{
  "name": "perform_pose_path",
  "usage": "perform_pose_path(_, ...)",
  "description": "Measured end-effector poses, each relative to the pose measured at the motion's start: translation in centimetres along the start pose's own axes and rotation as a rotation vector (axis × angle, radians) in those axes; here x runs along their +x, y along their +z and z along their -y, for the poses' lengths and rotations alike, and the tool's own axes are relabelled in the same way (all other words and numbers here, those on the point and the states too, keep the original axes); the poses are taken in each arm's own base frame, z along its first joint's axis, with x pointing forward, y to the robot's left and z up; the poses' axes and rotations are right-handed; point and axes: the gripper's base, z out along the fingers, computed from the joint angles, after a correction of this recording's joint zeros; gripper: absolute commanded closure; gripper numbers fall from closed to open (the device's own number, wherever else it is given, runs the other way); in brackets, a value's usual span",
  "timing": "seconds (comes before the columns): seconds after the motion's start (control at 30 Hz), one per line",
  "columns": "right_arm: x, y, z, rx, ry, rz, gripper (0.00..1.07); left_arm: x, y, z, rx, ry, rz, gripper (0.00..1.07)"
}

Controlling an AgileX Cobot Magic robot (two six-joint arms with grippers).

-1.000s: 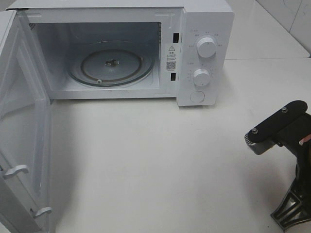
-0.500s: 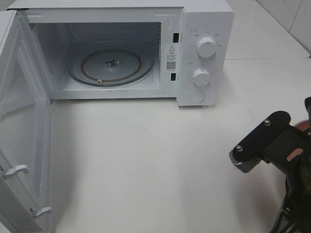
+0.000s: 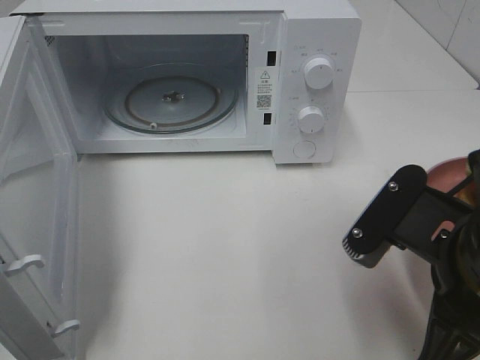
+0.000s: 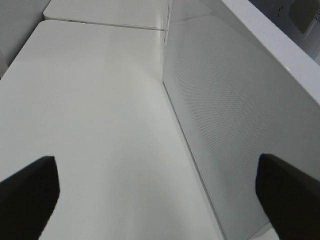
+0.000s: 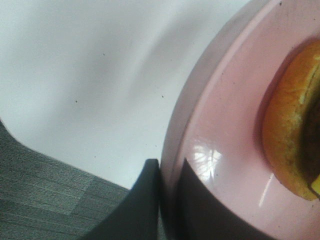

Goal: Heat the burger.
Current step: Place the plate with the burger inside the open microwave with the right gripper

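Carrying is the step judged to be in hand: the burger [image 5: 287,145] is to be brought on its plate [image 5: 220,165] to the microwave [image 3: 315,45]. The plate's rim is pinched by the right gripper [image 5: 167,172], with its dark fingers closed on the edge, one on each side. The burger is seen lying on the plate at the near right of the table [image 3: 225,247], well apart from the microwave at the far side. Whether the plate is lifted cannot be told. The left gripper [image 4: 159,187] is held wide open with nothing in it, near a white dotted panel that is likely the door [image 3: 37,187]. The door is swung fully open to the left. Next, the plate should be kept flat, moved far and left, and set on the glass tray [image 3: 172,97] inside. Care is called for, since the plate is smooth, shiny, pink and round, and could slip from so thin a pinch. The bun is rounded, golden-brown and glossy. The glass tray is round and clear. The microwave is a white box, and the table is plain, white and smooth.
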Motion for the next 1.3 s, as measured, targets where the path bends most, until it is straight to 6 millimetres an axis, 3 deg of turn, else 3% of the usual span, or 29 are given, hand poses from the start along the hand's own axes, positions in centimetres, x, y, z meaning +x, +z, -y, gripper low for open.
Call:
perform_pose_path(0.27,-1.0,-0.1,-0.2,-0.012,-0.167,0.108,1.07,0.0,0.0,0.0,0.0,0.0,0.0,0.07)
perform_pose_path(0.73,-1.9,-0.2,-0.2,0.004,-0.299,0.211,1.07,0.0,0.0,0.0,0.0,0.0,0.0,0.07)
perform_pose_path(1.3,-3.1,-0.6,-1.2,-0.012,-0.653,0.379,1.07,0.0,0.0,0.0,0.0,0.0,0.0,0.07)
